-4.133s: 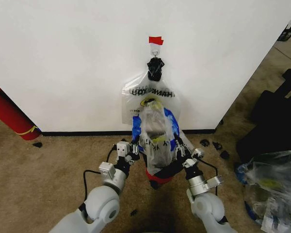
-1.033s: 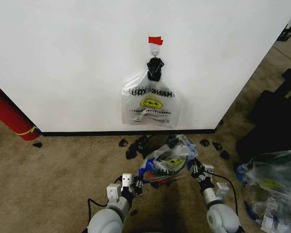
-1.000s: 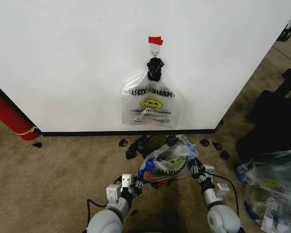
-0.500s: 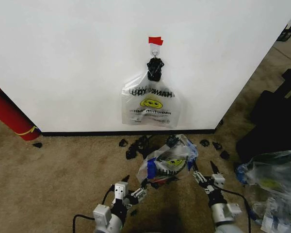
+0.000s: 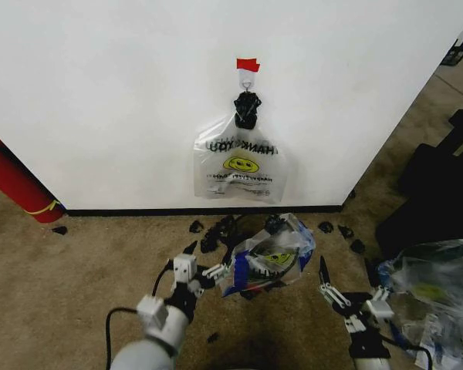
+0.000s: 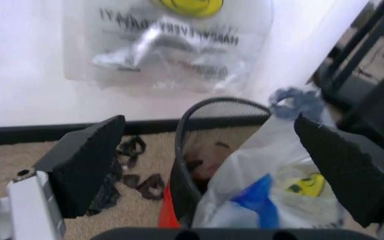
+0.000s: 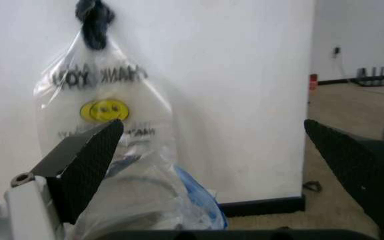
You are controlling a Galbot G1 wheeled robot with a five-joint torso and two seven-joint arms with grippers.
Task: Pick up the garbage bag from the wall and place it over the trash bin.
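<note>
The garbage bag, crinkly and see-through with blue patches and a yellow smiley, lies crumpled on top of the trash bin. Part of the bin's black mesh rim and its red base show in the left wrist view beside the garbage bag. My left gripper is open just left of the bag, holding nothing. My right gripper is open, well off to the bag's right. On the wall the hook under red tape holds a whitish smiley bag.
A red cylinder leans at the far left by the baseboard. Black scraps litter the carpet between bin and wall. A pile of clear bags and dark gear crowd the right side.
Both grippers have let go of the garbage bag and opened. They pulled back and apart, the left to the left, the right to the right. The bag stays on the bin.
</note>
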